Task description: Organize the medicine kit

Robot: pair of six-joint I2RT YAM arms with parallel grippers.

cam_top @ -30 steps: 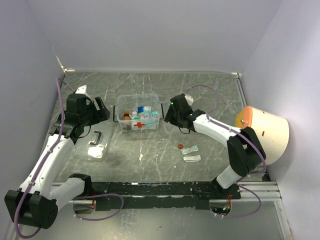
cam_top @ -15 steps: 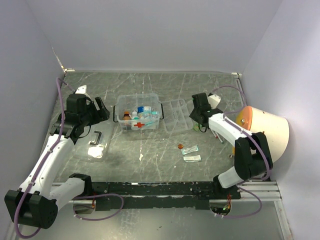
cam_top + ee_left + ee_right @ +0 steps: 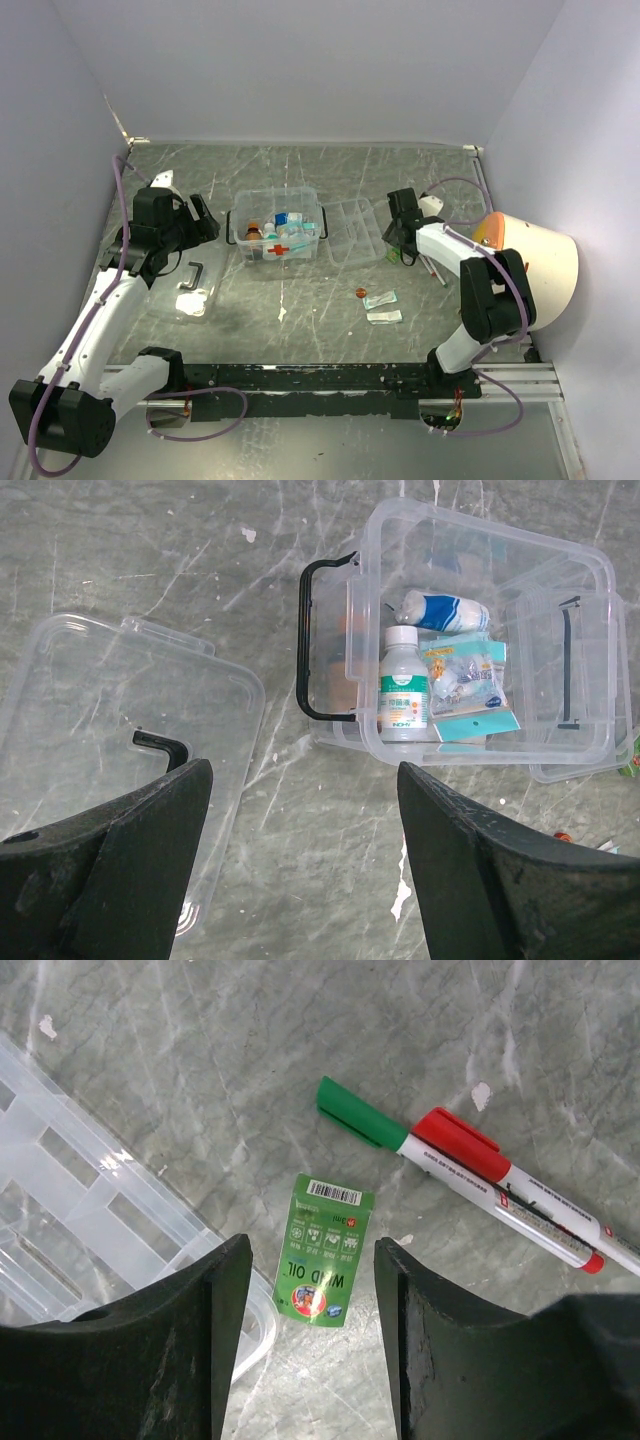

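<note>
On the grey marbled table [image 3: 320, 320], with pale lilac walls [image 3: 300, 70] on three sides:
- medicine kit [image 3: 275, 225]: lid off, left of centre toward the back, holding bottles and packets.
- Flat clear lid [image 3: 190, 290]: lies near the kit's left side.
- Compartmented tray [image 3: 352, 232]: just beside the kit's right side.
- Left gripper [image 3: 302, 775]: fingers spread wide, nothing held, above the gap between lid and kit.
- Right gripper [image 3: 312, 1250]: fingers likewise apart and empty, over a green sachet [image 3: 322, 1265], with two pens [image 3: 470, 1175] near it.
</note>
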